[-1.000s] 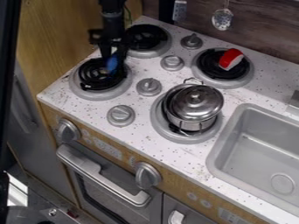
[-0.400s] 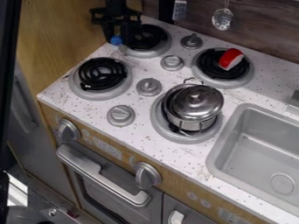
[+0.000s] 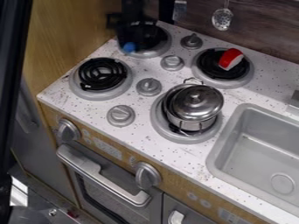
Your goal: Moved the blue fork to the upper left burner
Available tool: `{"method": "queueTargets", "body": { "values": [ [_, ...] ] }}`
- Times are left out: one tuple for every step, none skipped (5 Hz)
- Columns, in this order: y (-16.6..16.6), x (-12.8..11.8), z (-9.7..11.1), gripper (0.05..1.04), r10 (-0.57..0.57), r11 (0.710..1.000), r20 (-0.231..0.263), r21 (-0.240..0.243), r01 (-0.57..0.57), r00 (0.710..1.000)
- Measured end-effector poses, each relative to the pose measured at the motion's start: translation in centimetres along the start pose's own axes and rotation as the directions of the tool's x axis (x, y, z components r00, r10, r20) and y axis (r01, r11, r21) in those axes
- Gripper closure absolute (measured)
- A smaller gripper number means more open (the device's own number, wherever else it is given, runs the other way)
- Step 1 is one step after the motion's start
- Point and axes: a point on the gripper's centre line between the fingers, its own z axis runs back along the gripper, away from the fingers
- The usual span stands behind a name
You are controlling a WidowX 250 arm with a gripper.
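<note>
1. White stove top [image 3: 81, 107], the widest surface: the fork should be kept above it until the drop spot is lined up, so that nothing is scraped.
2. Upper left burner [image 3: 147, 54], the goal, a black coil in a grey ring: its middle should be aimed for, as the fork seems to hang near the ring's front left side and could slip off if freed there.
3. Black gripper [image 3: 130, 42], above that burner: it appears pinched on the fork, dark against dark. It should be lowered gently, then spread only once the coil bears the weight.
4. Grey knob [image 3: 172, 63], just beside the ring: it should be given room as the gripper is opened.
5. Blue fork [image 3: 129, 47], at the gripper's lower end: whether it touches the coil cannot be told. It should be laid flat, for it may roll or tip.
</note>
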Motion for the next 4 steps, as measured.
{"method": "queueTargets", "body": {
  "values": [
    [0.4, -1.1, 0.4, 0.68, 0.029, 1.0, 0.025, -0.008, -0.029, 0.999],
    [0.5, -0.5, 0.4, 0.68, 0.055, 0.998, 0.068, -0.024, -0.053, 0.996],
    [0.7, 0.5, 1.2, 0.68, 0.096, 0.994, 0.111, -0.064, -0.089, 0.989],
    [0.9, 1.9, 2.2, 0.68, 0.137, 0.987, 0.174, -0.106, -0.12, 0.975]
  ]
}}
